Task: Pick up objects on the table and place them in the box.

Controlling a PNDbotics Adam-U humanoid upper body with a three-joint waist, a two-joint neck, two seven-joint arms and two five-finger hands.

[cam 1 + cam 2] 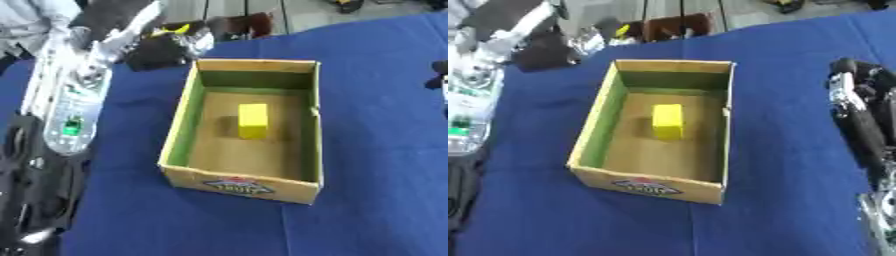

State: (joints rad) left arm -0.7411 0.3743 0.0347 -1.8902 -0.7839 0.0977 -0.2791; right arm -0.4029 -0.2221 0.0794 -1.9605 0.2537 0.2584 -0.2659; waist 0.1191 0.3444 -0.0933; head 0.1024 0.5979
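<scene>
At upper left, the left hand (162,47), fingers unreadable, reached beyond the box (179,135) already holding a yellow block (253,120); it ought to close squarely round the next object.

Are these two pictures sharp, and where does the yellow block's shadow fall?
Both eye views are soft, edges smeared. In the left eye view the yellow block throws a faint shadow to its left on the box floor; the right eye view shows the same, no glare.

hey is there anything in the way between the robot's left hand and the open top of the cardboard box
Nothing visible. The left hand is off the box's far left corner, with only bare blue cloth between them. The box top is open, with just a yellow block on its floor. Whether the hand holds something I cannot tell.
</scene>
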